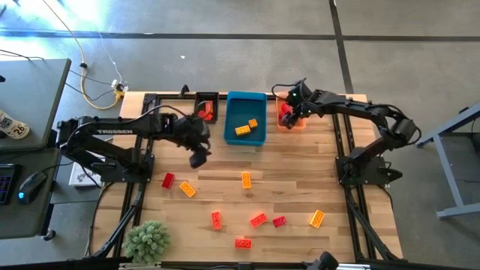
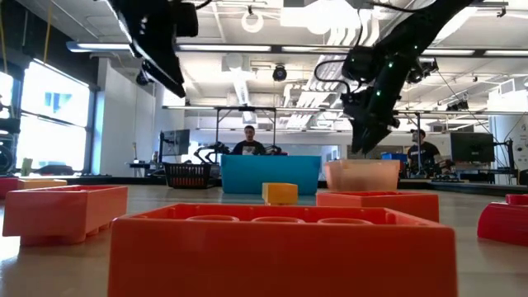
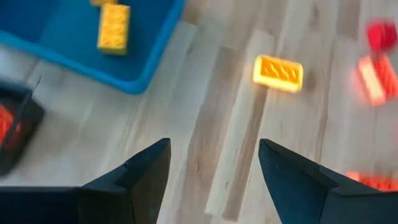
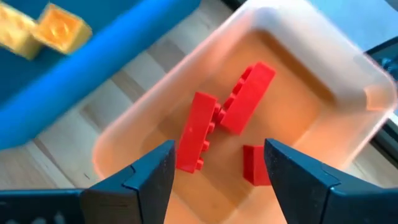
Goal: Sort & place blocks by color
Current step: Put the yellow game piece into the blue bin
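At the table's left, the left gripper (image 1: 199, 156) hangs above bare wood just in front of the black bin (image 1: 206, 106) and the blue bin (image 1: 245, 118), its jaws spread apart with nothing between them. On the near half of the wooden table (image 1: 300, 180), loose blocks lie scattered: a red block (image 1: 168, 180) and an orange block (image 1: 187, 189) sit close together at the left, a yellow-orange block (image 1: 246, 179) lies alone near the middle, and further along come another red one (image 1: 216, 220), an orange-red one (image 1: 258, 220), a small red one (image 1: 279, 221) and an orange one (image 1: 316, 218). Two yellow-orange blocks (image 1: 246, 127) rest inside the blue bin. At the far right, the right gripper (image 4: 214, 171) hovers over the orange bin (image 4: 323, 56), jaws apart and holding nothing, directly above three red blocks (image 4: 227, 115) lying in that bin.
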`<state>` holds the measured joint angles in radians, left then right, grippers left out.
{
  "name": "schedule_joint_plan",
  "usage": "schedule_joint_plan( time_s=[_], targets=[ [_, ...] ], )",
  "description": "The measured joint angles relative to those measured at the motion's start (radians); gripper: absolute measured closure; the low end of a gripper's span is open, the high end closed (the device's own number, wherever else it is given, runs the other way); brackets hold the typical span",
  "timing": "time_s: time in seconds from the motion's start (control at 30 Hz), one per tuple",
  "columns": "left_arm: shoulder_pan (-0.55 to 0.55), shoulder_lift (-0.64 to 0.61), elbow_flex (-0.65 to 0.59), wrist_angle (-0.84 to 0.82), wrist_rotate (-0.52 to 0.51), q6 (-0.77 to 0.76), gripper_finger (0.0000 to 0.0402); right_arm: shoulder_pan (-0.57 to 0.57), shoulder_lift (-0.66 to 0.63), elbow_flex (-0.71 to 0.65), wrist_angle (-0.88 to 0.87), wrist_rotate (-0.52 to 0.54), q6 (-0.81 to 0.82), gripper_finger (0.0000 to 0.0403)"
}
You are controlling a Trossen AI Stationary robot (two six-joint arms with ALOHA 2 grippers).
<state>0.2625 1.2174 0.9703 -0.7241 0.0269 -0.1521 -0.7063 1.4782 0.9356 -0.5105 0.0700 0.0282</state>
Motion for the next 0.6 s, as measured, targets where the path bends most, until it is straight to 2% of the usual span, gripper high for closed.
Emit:
schedule_joint_plan(
  time_s=[0.27, 0.4, 0.6],
  targets=[
    [-0.077, 0.0, 0.0, -0.089, 0.0, 0.341, 0.0167, 0.001, -0.091, 0.0, 0.003, -0.036, 0.181, 0.0171],
    [-0.106, 0.0, 0.0, -0.115, 0.004, 0.459, 0.0167, 0.021, -0.136, 0.0, 0.003, -0.062, 0.267, 0.0171],
    [-0.14, 0.003, 0.0, -0.163, 0.064, 0.615, 0.0167, 0.102, -0.201, 0.0, 0.015, -0.032, 0.403, 0.0171]
  ],
)
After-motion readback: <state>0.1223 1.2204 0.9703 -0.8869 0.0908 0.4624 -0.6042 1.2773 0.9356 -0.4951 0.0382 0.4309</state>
